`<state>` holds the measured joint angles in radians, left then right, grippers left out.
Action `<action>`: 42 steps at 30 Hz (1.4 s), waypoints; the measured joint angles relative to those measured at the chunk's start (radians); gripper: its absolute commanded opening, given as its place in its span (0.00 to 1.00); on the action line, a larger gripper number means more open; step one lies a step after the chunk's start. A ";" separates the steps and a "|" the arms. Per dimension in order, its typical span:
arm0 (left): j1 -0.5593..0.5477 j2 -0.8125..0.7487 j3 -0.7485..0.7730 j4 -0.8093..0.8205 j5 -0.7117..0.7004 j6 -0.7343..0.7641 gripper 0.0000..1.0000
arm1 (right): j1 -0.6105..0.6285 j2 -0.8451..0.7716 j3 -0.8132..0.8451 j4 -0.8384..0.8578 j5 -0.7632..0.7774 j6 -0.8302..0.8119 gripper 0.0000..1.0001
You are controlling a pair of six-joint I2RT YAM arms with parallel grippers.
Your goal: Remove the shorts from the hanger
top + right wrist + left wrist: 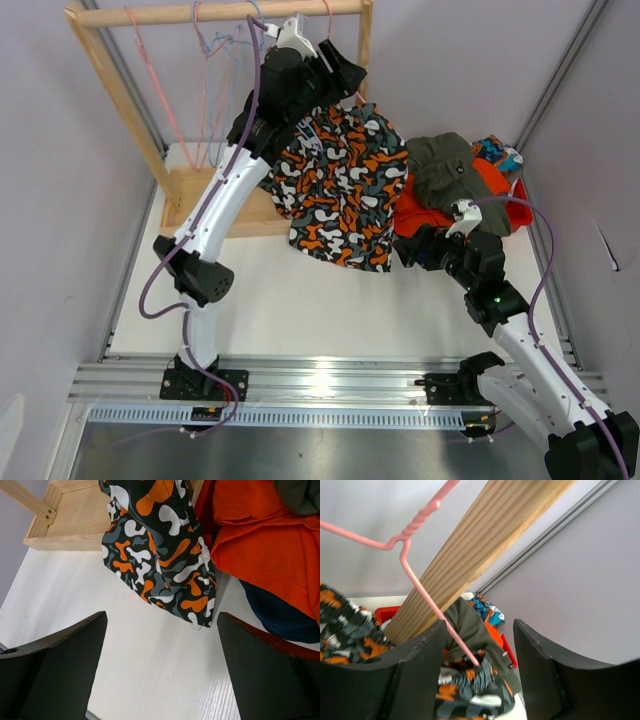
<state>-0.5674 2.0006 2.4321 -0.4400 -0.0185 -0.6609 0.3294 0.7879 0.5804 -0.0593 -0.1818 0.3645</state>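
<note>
The orange-black-white-grey blotch shorts [340, 185] hang from a pink wire hanger [422, 587] at the right post of the wooden rack [115, 85]. My left gripper [345, 75] is raised at the top of these shorts and is open, with the hanger wire running between its fingers [420, 670] down into the bunched waistband [470, 690]. My right gripper [415, 245] is open and empty, low over the white table just right of the shorts' hem [200, 605]. Olive shorts [445, 165], orange shorts [430, 212], teal print shorts [497, 152] and navy shorts [275, 615] lie piled on the right.
The pile sits in a red basket [520, 212] at the back right. Several empty wire hangers [215, 90] hang on the rack's top bar. The rack's wooden base [75, 520] stands at the back left. Grey walls close in both sides.
</note>
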 measured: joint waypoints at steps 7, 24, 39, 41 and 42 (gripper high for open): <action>0.000 0.082 0.015 0.045 0.018 -0.047 0.56 | 0.000 -0.004 -0.005 0.001 0.000 0.000 0.99; -0.010 0.081 -0.015 0.028 0.022 -0.089 0.00 | 0.000 -0.011 -0.011 0.004 0.001 0.000 0.99; -0.017 -0.283 -0.217 -0.093 0.095 -0.093 0.00 | 0.333 0.067 0.282 -0.008 0.140 -0.009 0.99; -0.017 -0.332 -0.263 -0.095 0.107 -0.103 0.00 | 0.418 0.108 0.361 0.005 0.188 -0.028 0.99; -0.017 -0.351 -0.283 -0.095 0.112 -0.109 0.00 | 0.462 0.131 0.399 0.014 0.214 -0.042 0.99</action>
<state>-0.5846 1.6493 2.1494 -0.5354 0.0937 -0.7696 0.7914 0.9188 0.9794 -0.0452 0.0322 0.3229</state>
